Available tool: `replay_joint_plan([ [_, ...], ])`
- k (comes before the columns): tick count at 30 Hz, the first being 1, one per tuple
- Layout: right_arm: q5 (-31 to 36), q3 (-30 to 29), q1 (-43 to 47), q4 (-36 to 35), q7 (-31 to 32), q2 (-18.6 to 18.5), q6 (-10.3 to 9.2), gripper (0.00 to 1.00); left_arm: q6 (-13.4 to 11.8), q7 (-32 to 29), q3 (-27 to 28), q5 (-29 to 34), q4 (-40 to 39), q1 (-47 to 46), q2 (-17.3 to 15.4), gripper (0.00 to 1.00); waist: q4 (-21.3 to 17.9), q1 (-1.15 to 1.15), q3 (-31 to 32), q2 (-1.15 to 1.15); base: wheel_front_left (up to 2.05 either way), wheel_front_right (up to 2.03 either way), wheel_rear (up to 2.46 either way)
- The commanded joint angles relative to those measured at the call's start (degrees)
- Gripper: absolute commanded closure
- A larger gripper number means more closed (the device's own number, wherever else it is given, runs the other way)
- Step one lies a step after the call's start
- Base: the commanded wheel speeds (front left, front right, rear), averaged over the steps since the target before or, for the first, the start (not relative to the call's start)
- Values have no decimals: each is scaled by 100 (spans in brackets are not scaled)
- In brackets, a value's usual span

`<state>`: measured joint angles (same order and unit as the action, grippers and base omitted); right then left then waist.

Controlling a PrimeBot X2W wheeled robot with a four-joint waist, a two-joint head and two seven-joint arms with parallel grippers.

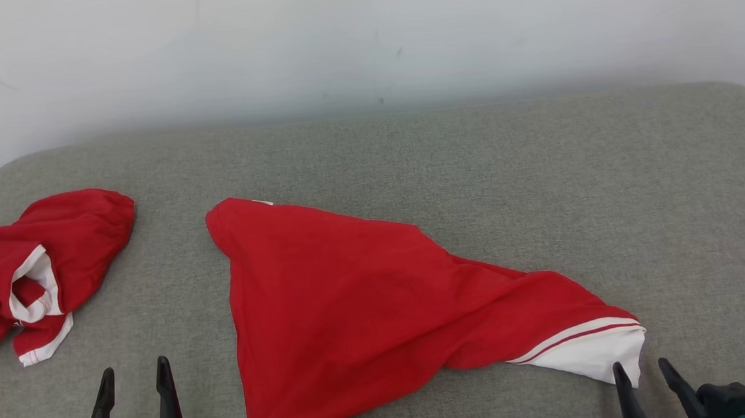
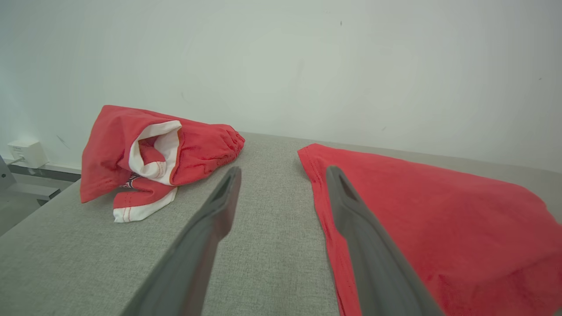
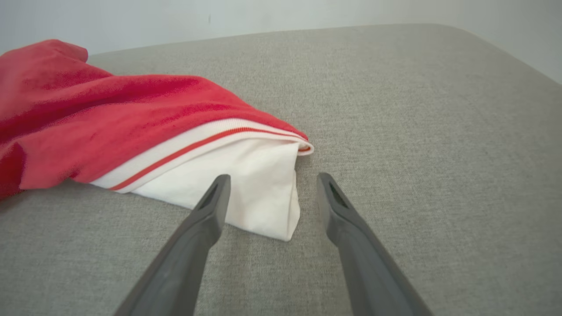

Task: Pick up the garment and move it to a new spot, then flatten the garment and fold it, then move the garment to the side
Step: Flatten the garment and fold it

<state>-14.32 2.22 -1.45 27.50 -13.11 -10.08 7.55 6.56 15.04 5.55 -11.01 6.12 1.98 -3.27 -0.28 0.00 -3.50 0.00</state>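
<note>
A red garment (image 1: 352, 295) with a white, red-striped cuff (image 1: 592, 348) lies spread in a loose triangle on the grey padded surface (image 1: 474, 162). Its left edge (image 2: 325, 210) runs beside my left fingers. My left gripper (image 1: 134, 383) stands open at the lower left, just left of the garment (image 2: 439, 228), holding nothing. At the lower right my right gripper (image 1: 643, 373) is open too, its tips just short of the white cuff (image 3: 246, 188), which lies ahead of the gap between the fingers (image 3: 206, 215) in the right wrist view.
A second red and white garment (image 1: 29, 272) lies bunched at the surface's far left edge (image 2: 149, 153). A pale wall (image 1: 360, 33) rises behind the surface. Bare grey fabric stretches to the right (image 3: 417, 109). A white wall socket (image 2: 26, 153) sits low at the left.
</note>
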Motion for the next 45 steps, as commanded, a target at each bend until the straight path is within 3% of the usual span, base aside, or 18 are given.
replay_joint_plan([
  [1, -52, 35, -76, 113, -25, -22, -13, 0, 23, 20, 18, 20, 27, -33, 11, 0, 27, 0, -11, 0, 0, 0, 0],
  [6, -181, 239, -341, 693, -81, -11, -13, 0, 40, 20, 11, 31, 77, -93, 24, 0, 96, 0, -39, 0, 0, 0, 0],
  [7, -231, 277, -401, 799, -96, 5, -13, 18, 34, 20, 15, 27, 84, -103, 27, 0, 104, 0, -42, 0, 0, 0, 0],
  [9, -275, 385, -502, 1069, -91, -5, -13, 100, 45, 20, 36, 26, 102, -105, 28, 0, 115, 0, -48, 0, 0, 0, 0],
  [14, -545, 662, -762, 1452, -149, -77, -13, 100, 63, 20, 62, 44, 128, -86, 33, 0, 114, 0, -31, 0, 0, 0, 0],
  [19, -698, 833, -624, 1099, -210, -220, -13, 100, 73, 20, 113, 17, 138, 23, 38, 0, 21, 0, 14, 0, 0, 0, 0],
  [25, -649, 923, -217, -108, -179, -404, -13, 100, 69, 19, 80, -101, 177, 39, 36, 0, -186, 0, -11, 0, 0, 0, 0],
  [33, -778, 515, 694, -2102, 766, -435, -14, 100, 36, 20, 33, -159, 215, -58, 38, 0, -397, 0, -128, 0, 0, 0, 0],
  [40, -1189, 216, 1409, -3308, 1646, -256, -14, 100, 29, 20, 29, -177, 250, -97, 38, 0, -463, 0, -181, 0, 0, 0, 0],
  [45, -1415, 39, 1766, -3728, 2090, -207, -14, 100, -3, 20, -40, -207, 249, -62, 38, 0, -456, 0, -165, 0, 0, 0, 0],
])
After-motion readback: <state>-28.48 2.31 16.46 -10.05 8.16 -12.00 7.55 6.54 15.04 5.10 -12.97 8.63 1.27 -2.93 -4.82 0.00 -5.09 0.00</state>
